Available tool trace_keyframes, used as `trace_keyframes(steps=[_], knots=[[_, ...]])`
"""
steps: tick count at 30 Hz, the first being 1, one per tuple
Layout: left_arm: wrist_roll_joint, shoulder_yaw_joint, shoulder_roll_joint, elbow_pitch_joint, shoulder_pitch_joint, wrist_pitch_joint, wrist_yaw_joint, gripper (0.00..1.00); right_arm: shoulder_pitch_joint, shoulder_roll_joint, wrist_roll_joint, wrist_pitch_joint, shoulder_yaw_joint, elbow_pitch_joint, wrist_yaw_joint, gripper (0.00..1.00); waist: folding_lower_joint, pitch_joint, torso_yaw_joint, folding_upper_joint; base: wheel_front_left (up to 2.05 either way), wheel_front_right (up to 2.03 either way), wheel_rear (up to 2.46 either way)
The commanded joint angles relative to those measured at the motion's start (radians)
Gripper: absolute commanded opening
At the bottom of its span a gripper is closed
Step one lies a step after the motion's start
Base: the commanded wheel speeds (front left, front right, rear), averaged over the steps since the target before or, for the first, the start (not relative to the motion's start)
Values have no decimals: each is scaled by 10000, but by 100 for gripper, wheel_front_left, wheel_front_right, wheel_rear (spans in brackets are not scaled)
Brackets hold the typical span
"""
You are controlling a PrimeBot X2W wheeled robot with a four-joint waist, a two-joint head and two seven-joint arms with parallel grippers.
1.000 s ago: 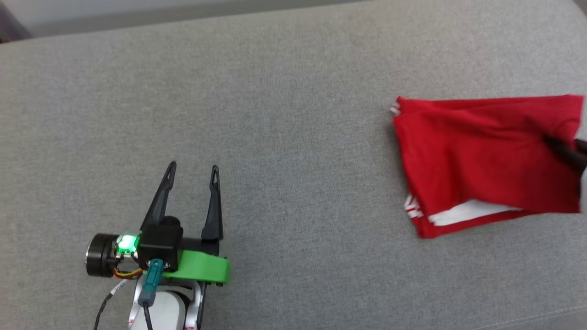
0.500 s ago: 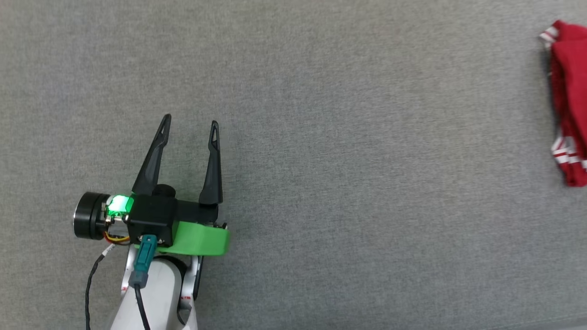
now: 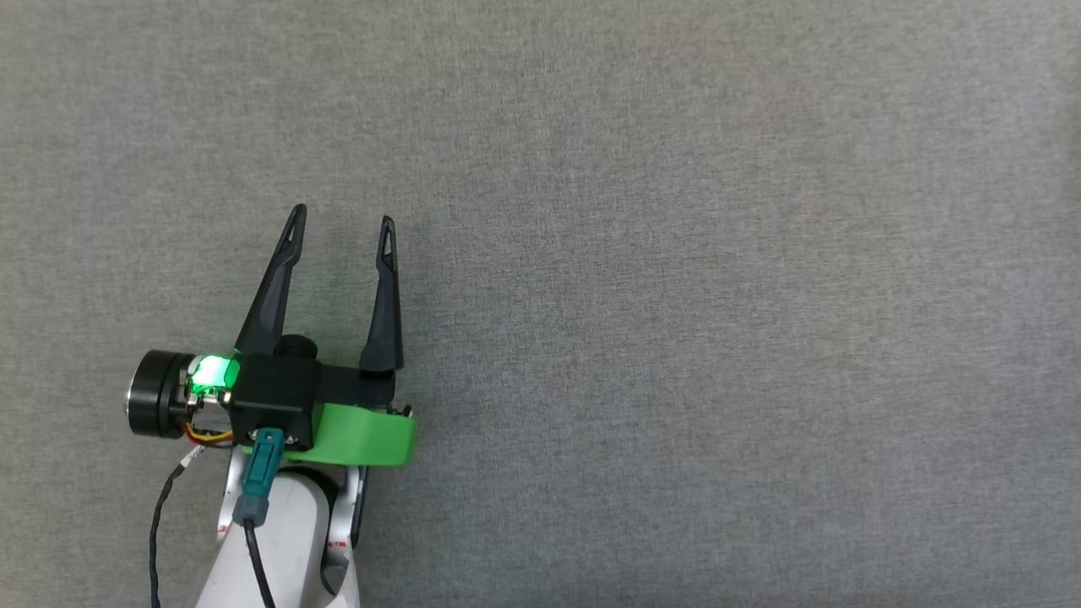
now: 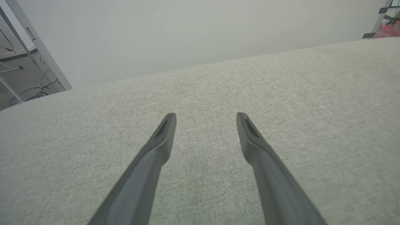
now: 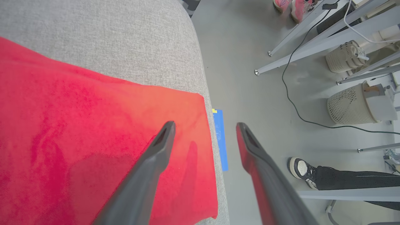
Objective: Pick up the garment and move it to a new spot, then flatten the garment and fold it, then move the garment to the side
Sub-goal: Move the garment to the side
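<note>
In the head view the left tool (image 3: 342, 214) sits at the lower left above the grey cloth-covered table (image 3: 718, 295). Its two dark fingers point up the picture and stand spread apart with nothing between them. Behind the fingers a green light (image 3: 211, 371) glows on the wrist, a green band (image 3: 363, 435) wraps the mount, and the pale forearm (image 3: 279, 540) runs down to the bottom edge. The left wrist view shows the left tool (image 4: 206, 114) open above the table (image 4: 328, 93), with a slanted metal frame (image 4: 37, 50) at far left and a pale wall (image 4: 187, 31) beyond the table's far edge. In the right wrist view the garment (image 5: 78, 131) lies on the table (image 5: 109, 37) at the left, showing plain red cloth, fairly smooth, its right edge reaching the table's rounded edge. The right tool (image 5: 205, 123) is open and holds nothing. Its left finger hangs over the garment near that edge and casts a shadow on the red cloth, while its right finger hangs over the floor (image 5: 250, 78); whether the left finger touches the cloth cannot be told. Between the fingertips a strip of blue tape (image 5: 220, 137) lies on the floor just beside the table. Further right a black cable (image 5: 297, 103) runs across the floor. A person's shoe (image 5: 300, 168) and dark trouser leg (image 5: 350, 181) show at lower right, and two pale mesh baskets (image 5: 345, 104) stand among metal legs (image 5: 312, 40).
</note>
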Motion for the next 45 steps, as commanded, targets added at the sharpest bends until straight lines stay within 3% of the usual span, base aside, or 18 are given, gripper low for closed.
trace_keyframes(steps=[1, 10, 18, 23, 29, 36, 45], knots=[[-76, 20, 23, 44, 29, -57, 111, 100, -43, 22, -332, -448, 13, -136, -9, 100, -2, -624, -88, -1, 0, 0, 0], [-258, 98, -114, 196, 895, -57, 224, 100, 757, 1187, -1479, -3044, -968, -1931, -9, 100, -2, -2042, -104, -1, 0, 0, 0], [-356, 284, -200, 300, 1554, -57, 287, 100, 2022, 3539, -3182, -4788, -2313, -4639, -9, 100, -2, -3077, 354, -1, 0, 0, 0], [-406, 354, -259, 479, 1785, -57, 219, 100, 3002, 5168, -3762, -5048, -2161, -6221, -9, 100, -2, -3562, 707, -1, 0, 0, 0], [-437, 392, -347, 699, 2067, -57, 122, 100, 4332, 6555, -3610, -5076, -1528, -6965, -9, 100, -2, -4086, 1043, -1, 0, 0, 0], [-429, 444, -410, 931, 2392, -57, 20, 100, 6031, 7453, -3222, -5079, -1050, -6786, -9, 100, -2, -4659, 1258, -1, 0, 0, 0], [-455, 545, -498, 1094, 2798, -57, -32, 100, 7766, 8026, -3074, -5080, -853, -6783, -9, 100, -2, -5198, 1466, -1, 0, 0, 0]])
